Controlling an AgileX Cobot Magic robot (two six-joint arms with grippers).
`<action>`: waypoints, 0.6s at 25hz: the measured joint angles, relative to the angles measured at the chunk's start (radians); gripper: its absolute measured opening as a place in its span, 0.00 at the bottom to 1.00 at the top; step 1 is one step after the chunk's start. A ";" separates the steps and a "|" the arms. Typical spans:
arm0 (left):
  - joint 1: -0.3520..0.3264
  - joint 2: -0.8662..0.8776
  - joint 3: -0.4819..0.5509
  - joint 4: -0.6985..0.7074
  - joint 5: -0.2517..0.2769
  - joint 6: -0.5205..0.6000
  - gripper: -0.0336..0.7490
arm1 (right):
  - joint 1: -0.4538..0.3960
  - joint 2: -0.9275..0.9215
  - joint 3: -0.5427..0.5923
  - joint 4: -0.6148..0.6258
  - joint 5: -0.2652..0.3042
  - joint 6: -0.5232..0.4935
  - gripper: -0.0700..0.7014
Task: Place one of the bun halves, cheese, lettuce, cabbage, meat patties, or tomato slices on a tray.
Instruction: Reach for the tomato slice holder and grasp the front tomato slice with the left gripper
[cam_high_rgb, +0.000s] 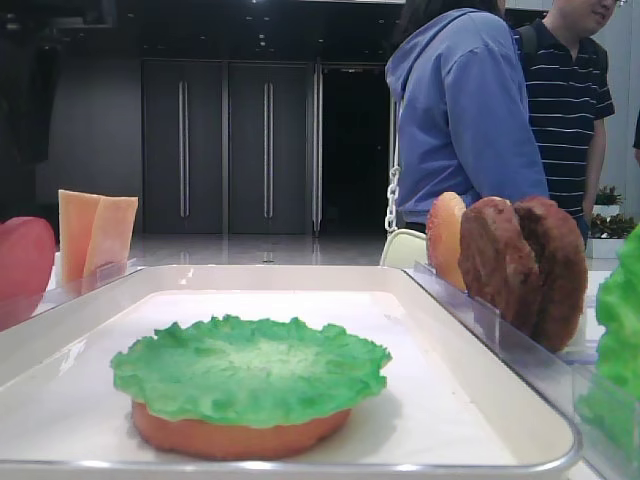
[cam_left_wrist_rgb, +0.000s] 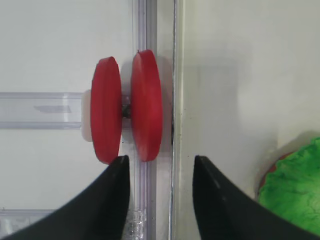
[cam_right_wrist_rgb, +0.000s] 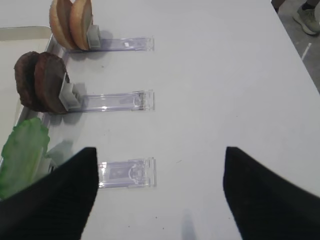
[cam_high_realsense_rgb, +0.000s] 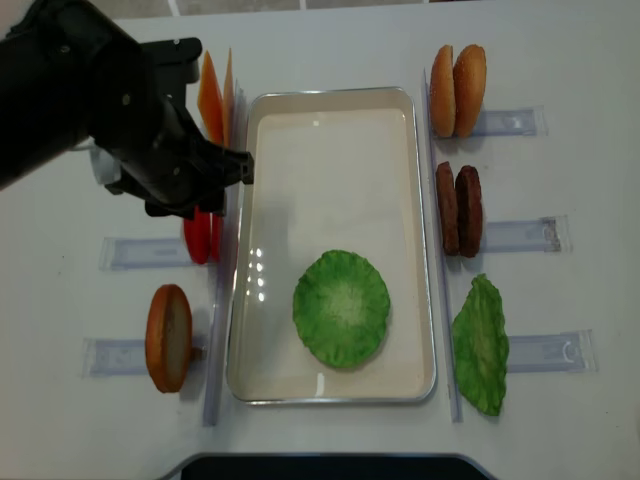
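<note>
Left wrist view: the left gripper (cam_left_wrist_rgb: 159, 200) is seen spread open, its fingers straddling the lower edge of the inner of two upright tomato slices (cam_left_wrist_rgb: 146, 105), just beside the tray (cam_left_wrist_rgb: 176, 150) rim; no contact can be confirmed. Realsense view partly hides these slices behind the arm, yet reveals lettuce (cam_high_realsense_rgb: 341, 308) lying in the tray. Right wrist view shows the right gripper (cam_right_wrist_rgb: 159, 190) open over bare table.
</note>
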 joint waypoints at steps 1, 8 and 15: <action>0.000 0.006 0.000 0.004 0.000 -0.001 0.46 | 0.000 0.000 0.000 0.000 0.000 0.000 0.77; 0.000 0.078 -0.037 0.009 0.000 -0.008 0.46 | 0.000 0.000 0.000 0.000 0.000 0.000 0.77; 0.000 0.156 -0.094 0.017 0.004 -0.008 0.46 | 0.000 0.000 0.000 0.000 0.000 0.000 0.77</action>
